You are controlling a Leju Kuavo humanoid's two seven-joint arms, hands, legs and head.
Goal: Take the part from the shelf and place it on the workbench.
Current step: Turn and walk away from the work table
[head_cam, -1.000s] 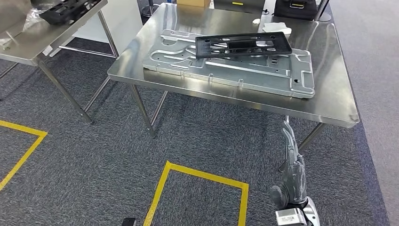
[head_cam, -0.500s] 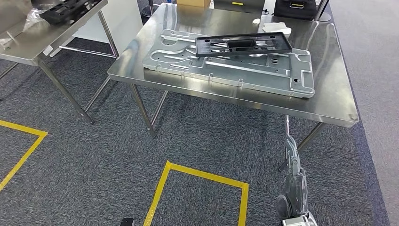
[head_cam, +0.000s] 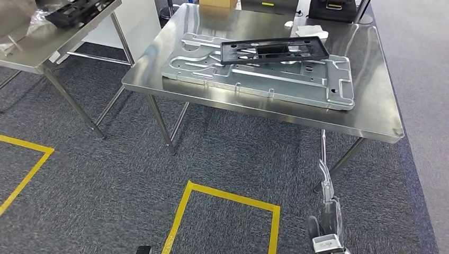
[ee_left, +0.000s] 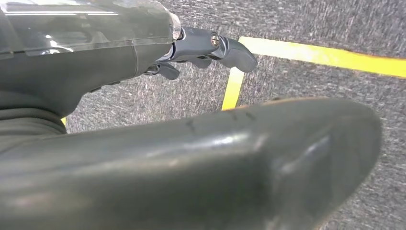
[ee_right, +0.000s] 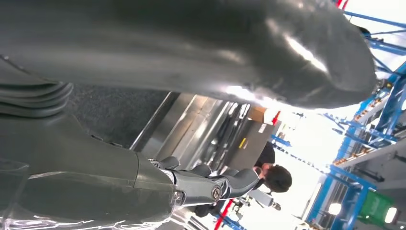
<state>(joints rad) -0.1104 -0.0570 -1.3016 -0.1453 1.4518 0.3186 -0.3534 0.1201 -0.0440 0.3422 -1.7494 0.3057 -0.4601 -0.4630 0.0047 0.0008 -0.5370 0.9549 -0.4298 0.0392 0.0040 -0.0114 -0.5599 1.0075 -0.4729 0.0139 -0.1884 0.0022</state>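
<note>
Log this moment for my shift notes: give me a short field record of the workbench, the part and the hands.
workbench: steel table
on workbench: large silver metal plate, with the black frame part lying on top
right hand: low beside the table's near corner, fingers extended, holding nothing
left hand: over grey carpet with yellow floor tape, holding nothing
task state: part rests on the bench

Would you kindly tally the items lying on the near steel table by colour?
Silver: 1, the stamped panel
Black: 2, the frame on the panel and the case at the far edge
White: 2, the cloth and a small item beside it
Brown: 1, the box
Total: 6
</note>
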